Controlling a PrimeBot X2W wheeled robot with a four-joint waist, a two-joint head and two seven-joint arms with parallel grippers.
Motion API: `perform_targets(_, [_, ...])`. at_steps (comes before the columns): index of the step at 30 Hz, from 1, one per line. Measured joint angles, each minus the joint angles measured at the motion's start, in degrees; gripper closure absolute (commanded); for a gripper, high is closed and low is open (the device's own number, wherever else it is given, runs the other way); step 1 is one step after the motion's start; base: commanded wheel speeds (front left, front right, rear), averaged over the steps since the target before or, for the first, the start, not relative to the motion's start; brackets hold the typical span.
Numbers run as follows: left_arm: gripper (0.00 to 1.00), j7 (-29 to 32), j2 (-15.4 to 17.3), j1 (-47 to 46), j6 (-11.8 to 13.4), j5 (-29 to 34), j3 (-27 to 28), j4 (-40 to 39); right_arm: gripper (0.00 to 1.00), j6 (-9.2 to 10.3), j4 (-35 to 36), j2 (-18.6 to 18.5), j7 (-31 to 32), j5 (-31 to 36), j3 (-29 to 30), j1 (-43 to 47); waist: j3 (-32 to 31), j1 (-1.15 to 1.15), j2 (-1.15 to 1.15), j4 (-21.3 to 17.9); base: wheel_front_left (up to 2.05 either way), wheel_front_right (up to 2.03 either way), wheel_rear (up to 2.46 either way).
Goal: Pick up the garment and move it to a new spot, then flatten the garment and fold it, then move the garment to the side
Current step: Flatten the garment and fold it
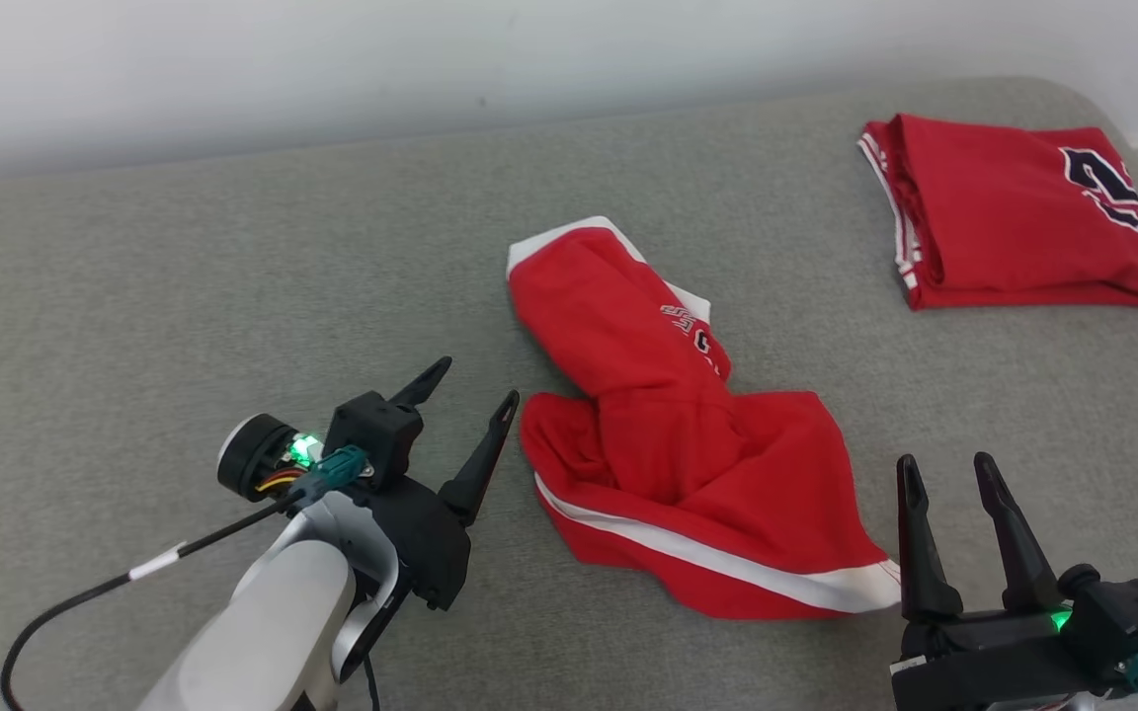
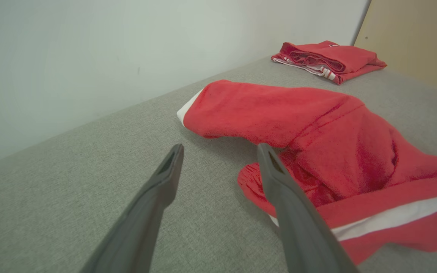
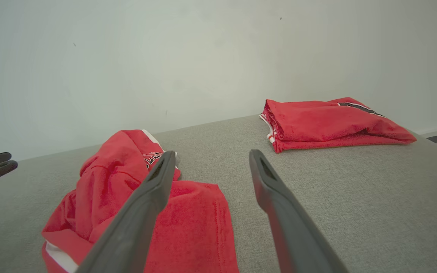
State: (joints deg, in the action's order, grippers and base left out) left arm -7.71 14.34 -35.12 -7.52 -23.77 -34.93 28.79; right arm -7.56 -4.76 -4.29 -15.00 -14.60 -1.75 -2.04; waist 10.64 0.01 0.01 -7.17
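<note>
Garment: red with white trim, crumpled in a heap near the middle of the grey pad. Bunched and doubled over on itself, one end toward the wall, the white-striped hem toward the robot. Neither flat nor folded.

Left gripper: jaws wide apart, holding nothing, just beside the heap's left edge. In the left wrist view, one finger overlapping the near fold of cloth; touching it or merely in front of it, hard to say from that angle.

Right gripper: jaws likewise apart and empty, just beside the right corner of the hem.

Second red piece: neatly folded at the far right corner of the pad, well apart from the heap. By the look of it a finished item, not the one in hand.

Progress, judged from the lie of things: early. Either not yet lifted, or already set at its new spot and waiting to be spread. Left to do in any case: flatten, fold, shift to the side. With a gripper on each flank of the heap, likely next a pinch at opposite edges to pull the cloth open.
</note>
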Motion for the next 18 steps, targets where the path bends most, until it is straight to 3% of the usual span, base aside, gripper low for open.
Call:
perform_targets(17, [0.0, 1.05, 1.35, -8.92, -0.01, -8.14, -15.69, 14.3, 0.0, 0.0, -0.79, 0.68, 0.0, 0.09, -0.63, -2.03, 4.28, 0.0, 0.0, -7.34, 0.0, 0.0, 0.0])
perform_targets(18, [0.88, 1.3, 1.12, -9.38, -0.01, -8.96, -16.9, 15.78, 0.0, 0.0, -0.83, 0.74, 0.0, 0.1, -0.56, -2.03, 4.35, -0.01, 0.0, -7.79, 0.0, 0.0, 0.0])
